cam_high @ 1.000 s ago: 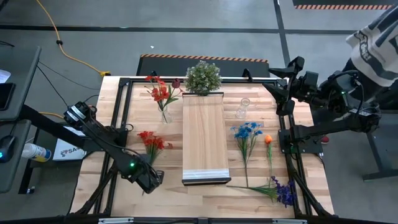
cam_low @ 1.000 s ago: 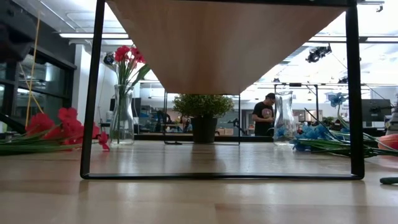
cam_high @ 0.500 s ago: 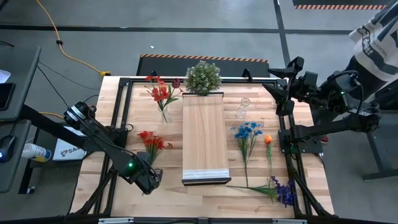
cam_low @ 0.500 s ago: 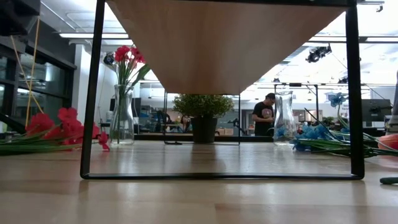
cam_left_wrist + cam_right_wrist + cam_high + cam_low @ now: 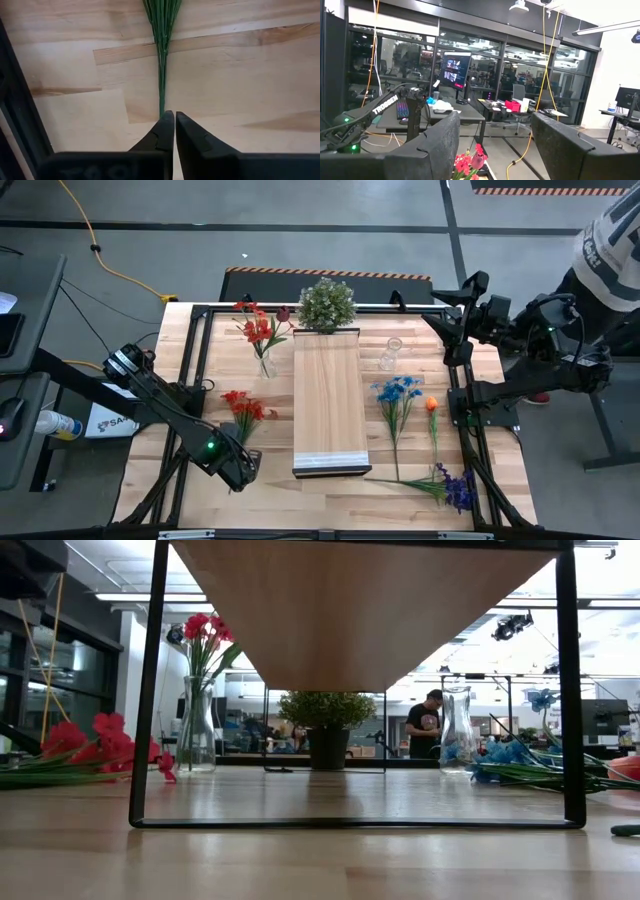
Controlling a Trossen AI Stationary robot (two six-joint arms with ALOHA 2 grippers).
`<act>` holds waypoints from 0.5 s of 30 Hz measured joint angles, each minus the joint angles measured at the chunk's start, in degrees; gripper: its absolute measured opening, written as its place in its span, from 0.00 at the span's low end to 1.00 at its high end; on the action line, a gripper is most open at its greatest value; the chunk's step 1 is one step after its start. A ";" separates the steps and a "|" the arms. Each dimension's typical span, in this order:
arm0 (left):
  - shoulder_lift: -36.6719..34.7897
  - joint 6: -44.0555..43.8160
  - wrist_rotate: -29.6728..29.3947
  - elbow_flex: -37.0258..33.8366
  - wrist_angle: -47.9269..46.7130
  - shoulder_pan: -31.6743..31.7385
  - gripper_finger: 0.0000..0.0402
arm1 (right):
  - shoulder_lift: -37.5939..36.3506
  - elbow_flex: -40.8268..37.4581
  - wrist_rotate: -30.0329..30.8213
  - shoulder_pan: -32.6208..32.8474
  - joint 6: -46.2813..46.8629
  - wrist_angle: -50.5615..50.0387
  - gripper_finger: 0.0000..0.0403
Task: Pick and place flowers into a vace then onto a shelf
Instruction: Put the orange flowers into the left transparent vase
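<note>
A bunch of red flowers (image 5: 243, 408) lies flat on the table left of the shelf (image 5: 328, 400), with its stems (image 5: 161, 75) pointing toward the near edge. My left gripper (image 5: 243, 470) points down over the stem ends (image 5: 161, 111); its fingers (image 5: 175, 118) are shut. More red flowers (image 5: 258, 328) stand in a glass vase (image 5: 197, 730) at the far left. An empty vase (image 5: 391, 353) stands right of the shelf. Blue (image 5: 398, 390), orange (image 5: 431, 404) and purple flowers (image 5: 458, 488) lie on the right. My right gripper (image 5: 495, 145) is open, held high at the far right. My left gripper points down with its shut fingertips over the cut end of the red flowers' stems (image 5: 161, 113), which lie on the table. I cannot tell whether a fingertip touches the stems; nothing shows between the fingers.
A bushy potted plant (image 5: 326, 302) stands at the shelf's far end. The shelf rests on a black metal frame (image 5: 150, 690). Black frame rails (image 5: 185, 420) run along both table sides. A person (image 5: 610, 250) stands beyond the right arm.
My left gripper has risen a little, over the stem ends. The red flowers on the table lie where they were.
</note>
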 joint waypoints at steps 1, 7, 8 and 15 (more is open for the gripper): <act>0.00 0.00 0.02 0.00 0.00 0.00 0.11 | 0.00 -0.02 0.00 0.00 0.00 0.00 0.59; 0.00 -2.77 1.04 0.00 -2.36 0.02 0.11 | 0.00 -0.02 0.00 0.00 0.04 0.00 0.59; 0.00 -3.22 1.34 -0.02 -2.85 0.02 0.11 | 0.00 -0.02 0.00 0.00 0.06 0.00 0.59; 0.00 -4.12 0.95 -0.02 -3.57 0.00 0.11 | -0.01 0.00 0.00 0.02 1.40 0.00 0.59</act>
